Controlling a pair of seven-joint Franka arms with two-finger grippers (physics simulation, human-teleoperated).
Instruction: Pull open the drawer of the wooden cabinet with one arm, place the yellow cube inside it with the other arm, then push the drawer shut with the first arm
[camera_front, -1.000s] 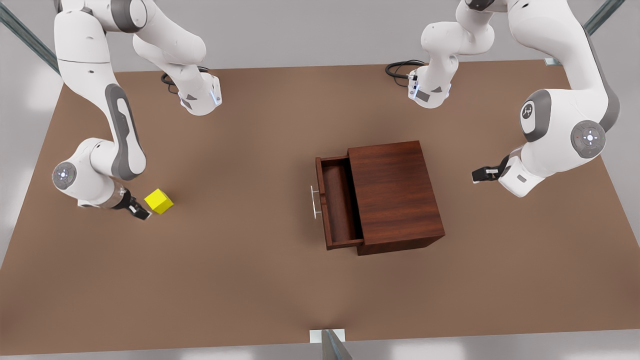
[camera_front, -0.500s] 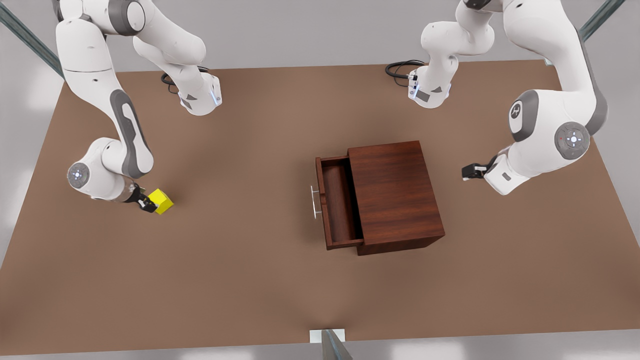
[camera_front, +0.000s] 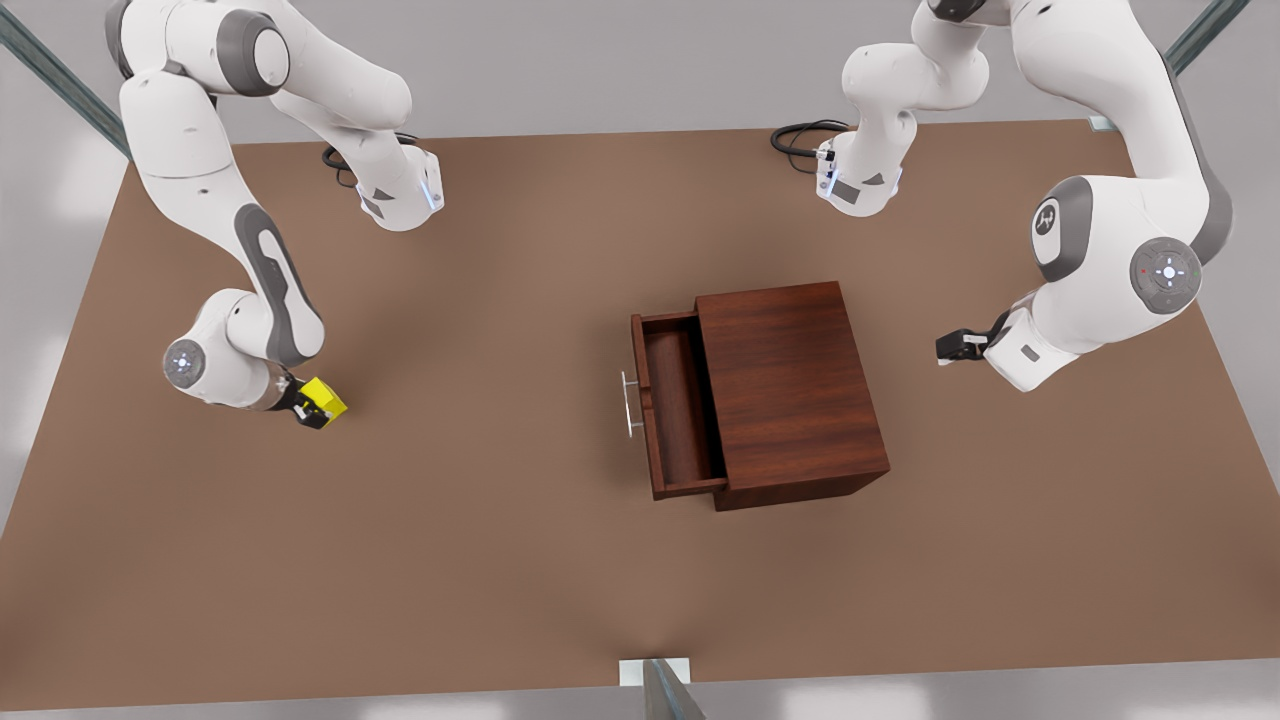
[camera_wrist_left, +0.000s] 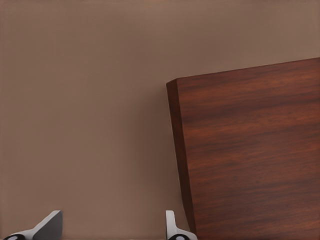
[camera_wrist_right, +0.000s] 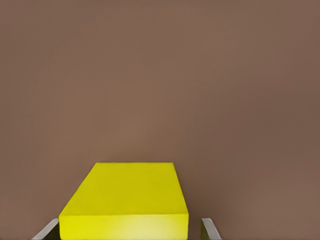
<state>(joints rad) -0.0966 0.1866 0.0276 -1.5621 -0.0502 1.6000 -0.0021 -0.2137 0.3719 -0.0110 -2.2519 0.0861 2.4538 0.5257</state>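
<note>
The yellow cube (camera_front: 325, 399) rests on the table at the front view's left. My right gripper (camera_front: 312, 410) is open and straddles it; in the right wrist view the cube (camera_wrist_right: 125, 202) lies between the fingertips (camera_wrist_right: 209, 229) with a small gap on each side. The wooden cabinet (camera_front: 790, 380) stands mid-table, and its drawer (camera_front: 688, 400) is pulled out toward the front view's left, silver handle (camera_front: 629, 403) in front and nothing inside. My left gripper (camera_front: 950, 347) hovers open to the cabinet's right in the front view; its wrist view shows the cabinet (camera_wrist_left: 250, 150) past the fingertips (camera_wrist_left: 172, 227).
The brown table (camera_front: 480, 520) stretches wide around the cabinet. Both arm bases (camera_front: 400, 195) sit at the back edge with black cables (camera_front: 800, 135). A small grey bracket (camera_front: 655, 672) marks the front edge.
My right gripper has slid forward from beside the yellow cube until its fingers sit around it. The left arm swayed slightly toward the cabinet and back. The drawer and cube stayed put.
</note>
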